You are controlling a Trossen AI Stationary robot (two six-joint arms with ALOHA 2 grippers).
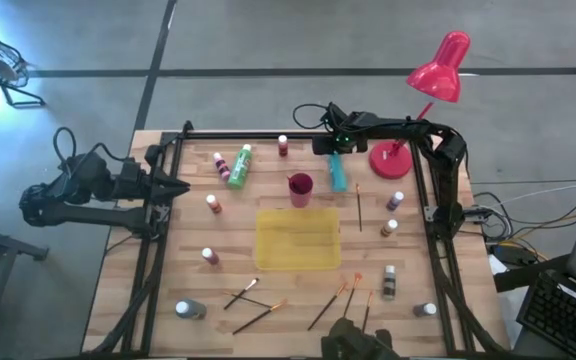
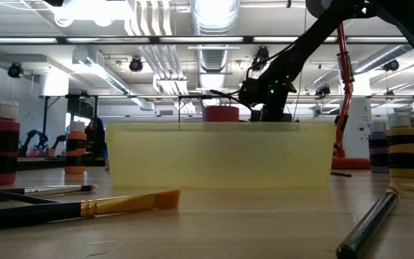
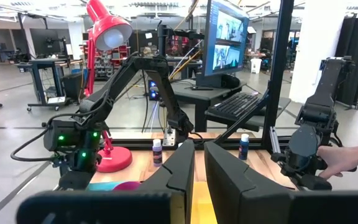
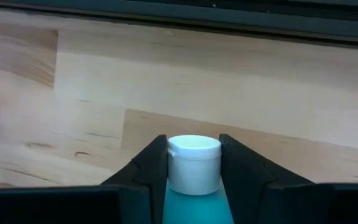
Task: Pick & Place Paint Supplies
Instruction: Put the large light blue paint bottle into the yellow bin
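The light blue bottle (image 1: 339,176) lies on its side near the table's far edge, between the magenta cup (image 1: 300,185) and the red lamp's base (image 1: 391,159). My right gripper (image 1: 334,150) is at the bottle's far, capped end and is shut on it; in the right wrist view, the right gripper (image 4: 194,146) has the white cap between its fingers. My left gripper (image 1: 176,187) waits shut at the table's left edge. A green bottle (image 1: 239,166) and a pink bottle (image 1: 220,162) lie far left. Several brushes (image 1: 258,318) lie along the near edge. My right gripper holds the light blue bottle by its white cap (image 4: 194,163), pinched between the two fingers (image 4: 151,168), one on each side. The fingers slant down from above and the far side and stand across the bottle at its cap. The blue body (image 4: 194,208) runs back between them. Whether it is lifted cannot be told.
The flat yellow tray (image 1: 298,240) sits at the table's middle. Small bottles stand on the right (image 1: 389,282) and left (image 1: 209,256) sides and near the far edge (image 1: 283,146). A black frame (image 1: 428,200) rings the table. A person's hand (image 3: 353,158) shows beyond the table.
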